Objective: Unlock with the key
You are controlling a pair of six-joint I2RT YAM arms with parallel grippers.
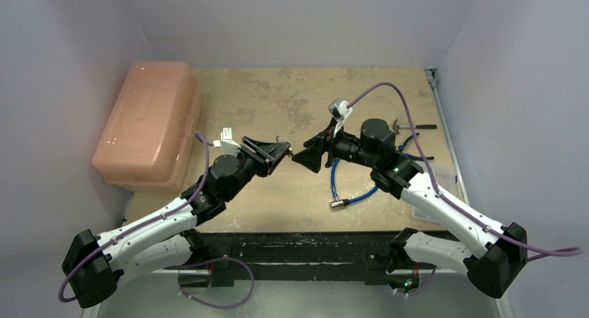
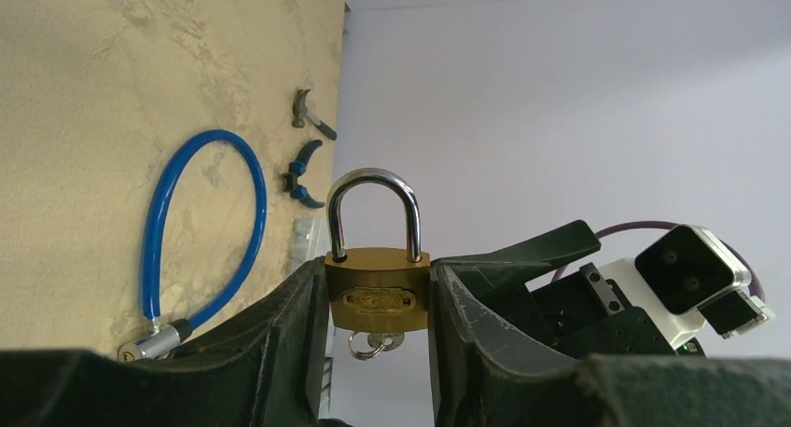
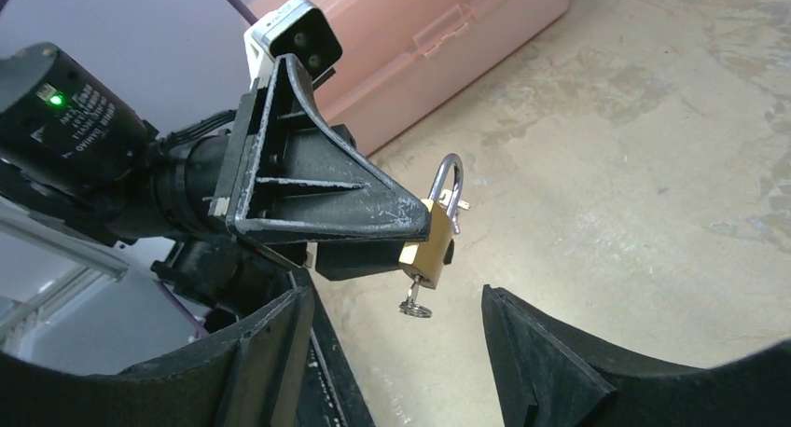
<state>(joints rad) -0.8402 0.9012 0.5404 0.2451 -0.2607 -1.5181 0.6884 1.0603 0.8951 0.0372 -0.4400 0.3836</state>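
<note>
The left gripper (image 1: 280, 151) clamps the brass padlock (image 2: 377, 296) between its jaws, the key (image 2: 377, 341) hanging from its underside; the right gripper (image 3: 396, 301) gapes open just short of the key.

A pale pink plastic box (image 1: 147, 123) with a shut lid sits at the far left edge of the worn tan counter (image 1: 278, 96), which is enclosed by plain white walls. Toward the right side of the counter lies a blue cable (image 2: 146, 250) bent into a loop, its metal end piece (image 2: 154, 341) resting flat on the surface. Beyond the loop, near the counter's right edge, lie a small hammer (image 2: 312, 117) and blue-handled pliers (image 2: 300, 177), just beside each other.
</note>
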